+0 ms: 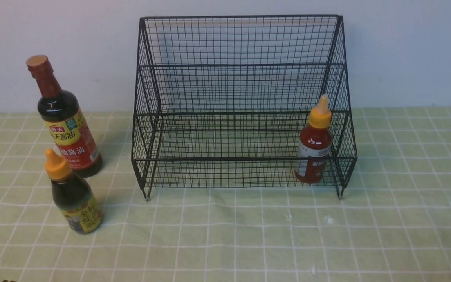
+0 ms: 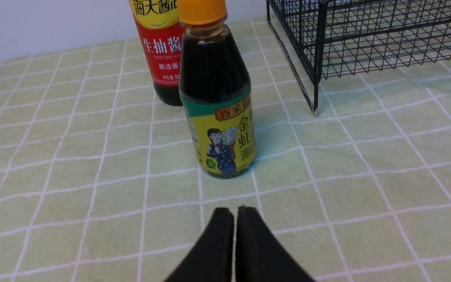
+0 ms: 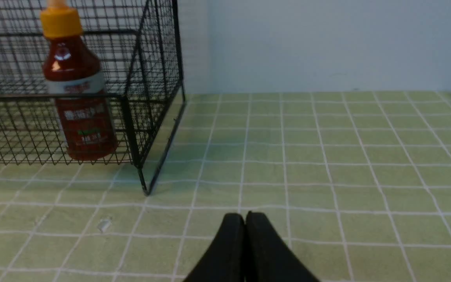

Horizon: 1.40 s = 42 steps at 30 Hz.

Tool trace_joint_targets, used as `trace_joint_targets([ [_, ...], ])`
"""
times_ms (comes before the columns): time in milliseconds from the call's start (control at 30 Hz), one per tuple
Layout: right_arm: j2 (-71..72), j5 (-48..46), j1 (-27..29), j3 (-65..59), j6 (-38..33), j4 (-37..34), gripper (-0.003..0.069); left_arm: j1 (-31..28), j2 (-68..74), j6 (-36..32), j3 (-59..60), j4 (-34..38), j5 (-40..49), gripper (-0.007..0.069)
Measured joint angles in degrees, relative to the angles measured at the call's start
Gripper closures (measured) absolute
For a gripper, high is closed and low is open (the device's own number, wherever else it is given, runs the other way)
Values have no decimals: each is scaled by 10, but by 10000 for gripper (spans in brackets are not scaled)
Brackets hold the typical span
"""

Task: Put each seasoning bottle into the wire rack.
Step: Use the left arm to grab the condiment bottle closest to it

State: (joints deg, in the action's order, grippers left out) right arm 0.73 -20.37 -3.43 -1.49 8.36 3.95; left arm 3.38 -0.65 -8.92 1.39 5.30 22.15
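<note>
A red bottle [image 1: 314, 147] stands in the lower tier of the wire rack [image 1: 241, 90], toward three o'clock. At the rack's nine o'clock, outside on the checked cloth [image 1: 405, 219], stand a tall soy bottle [image 1: 63, 121] and a small dark bottle [image 1: 73, 196]. The left gripper [image 2: 234, 213] and right gripper [image 3: 245, 219] are pressed together, empty

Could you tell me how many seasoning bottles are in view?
3. The tall soy-sauce bottle stands on the cloth left of the wire rack; the small dark bottle just in front of it; the small red bottle inside the rack's lower tier, right end. None seems hidden.
</note>
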Motion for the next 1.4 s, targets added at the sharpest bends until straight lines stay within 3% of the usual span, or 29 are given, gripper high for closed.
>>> trace_joint_targets([
  [200,0,-6,21,1,0,-1,673,0,0,0,0,0,0,631],
  [1400,0,-6,23,1,0,-2,673,0,0,-1,0,0,0,631],
])
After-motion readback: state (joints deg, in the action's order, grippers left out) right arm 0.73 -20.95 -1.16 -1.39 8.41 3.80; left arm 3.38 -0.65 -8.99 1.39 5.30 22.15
